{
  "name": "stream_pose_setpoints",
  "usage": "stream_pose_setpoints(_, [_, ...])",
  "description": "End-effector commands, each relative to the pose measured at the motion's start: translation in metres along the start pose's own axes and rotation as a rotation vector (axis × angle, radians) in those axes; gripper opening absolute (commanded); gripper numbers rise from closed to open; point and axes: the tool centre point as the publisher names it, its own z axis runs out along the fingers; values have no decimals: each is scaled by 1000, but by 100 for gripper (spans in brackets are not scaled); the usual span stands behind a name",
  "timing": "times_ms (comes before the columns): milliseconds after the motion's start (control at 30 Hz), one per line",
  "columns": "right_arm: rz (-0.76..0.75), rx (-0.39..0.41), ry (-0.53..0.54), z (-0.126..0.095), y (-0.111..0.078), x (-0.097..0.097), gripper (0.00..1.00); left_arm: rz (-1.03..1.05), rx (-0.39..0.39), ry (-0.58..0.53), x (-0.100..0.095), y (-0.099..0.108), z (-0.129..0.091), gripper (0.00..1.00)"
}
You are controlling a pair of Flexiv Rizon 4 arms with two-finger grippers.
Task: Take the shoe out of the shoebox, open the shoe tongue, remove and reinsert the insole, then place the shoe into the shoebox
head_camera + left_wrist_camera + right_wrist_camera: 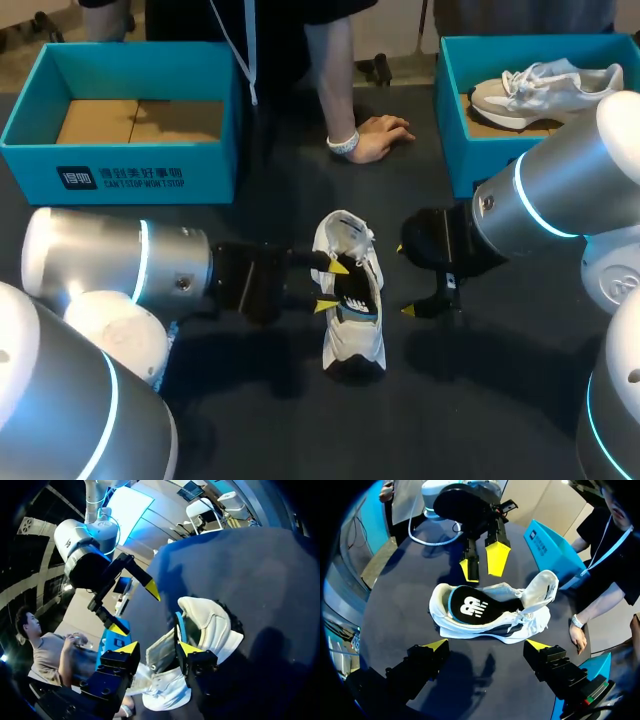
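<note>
While left gripper (331, 286) stands part open just over shoe (350, 342), tips seemingly clear of it, shoe lies on table (480, 400), tongue (543, 587) folded back, insole (468, 607) showing. Right gripper (405, 280) spread, near. Light, soft upper; likely best pinched at stiffer heel collar.

A person's hand (380, 137) rests flat on the dark table (480, 400)
</note>
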Motion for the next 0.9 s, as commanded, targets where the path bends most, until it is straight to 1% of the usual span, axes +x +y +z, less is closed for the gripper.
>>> stream_pose_setpoints(33, [1, -2, -2, 1, 0, 1, 100, 4, 9, 50, -5, 0, -9, 50])
stream_pose_setpoints(67, [1, -2, -2, 1, 0, 1, 100, 13, 10, 62, -6, 1, -10, 51])
stream_pose_setpoints(133, [1, -2, -2, 1, 0, 1, 100, 23, 24, 89, -8, 1, -13, 55])
stream_pose_setpoints(167, [1, -2, -2, 1, 0, 1, 100, 29, 27, 110, -10, 2, -14, 56])
stream_pose_setpoints(200, [1, -2, -2, 1, 0, 1, 100, 37, 40, 125, -11, 2, -16, 55])
stream_pose_setpoints(233, [1, -2, -2, 1, 0, 1, 100, 47, 35, 146, -12, 2, -18, 53])
stream_pose_setpoints(300, [1, -2, -2, 1, 0, 1, 100, 51, 58, 177, -15, 4, -21, 53])
stream_pose_setpoints(333, [1, -2, -2, 1, 0, 1, 100, 59, 65, 201, -16, 4, -22, 50])
stream_pose_setpoints(367, [1, -2, -2, 1, 0, 1, 100, 69, 71, 211, -17, 5, -23, 51])
stream_pose_setpoints(467, [1, -2, -2, 1, 0, 1, 100, 94, 83, 253, -23, 8, -26, 60])
stream_pose_setpoints(500, [1, -2, -2, 1, 0, 1, 100, 98, 93, 269, -25, 8, -27, 62])
stream_pose_setpoints(533, [1, -2, -2, 1, 0, 1, 100, 106, 96, 276, -28, 8, -29, 60])
stream_pose_setpoints(567, [1, -2, -2, 1, 0, 1, 100, 108, 99, 292, -31, 9, -30, 60])
stream_pose_setpoints(600, [1, -2, -2, 1, 0, 1, 100, 120, 101, 305, -32, 9, -31, 56])
stream_pose_setpoints(633, [1, -2, -2, 1, 0, 1, 100, 119, 105, 320, -34, 9, -32, 56])
stream_pose_setpoints(667, [1, -2, -2, 1, 0, 1, 100, 126, 113, 342, -35, 10, -33, 60])
stream_pose_setpoints(733, [1, -2, -2, 1, 0, 1, 100, 126, 117, 381, -37, 11, -34, 64])
stream_pose_setpoints(767, [1, -2, -2, 1, 0, 1, 100, 126, 130, 392, -38, 12, -35, 78])
stream_pose_setpoints(800, [2, -7, -5, -1, -2, 2, 100, 126, 131, 419, -39, 12, -35, 80])
stream_pose_setpoints(900, [27, 10, -4, -8, -6, 2, 100, 125, 147, 472, -43, 13, -36, 100])
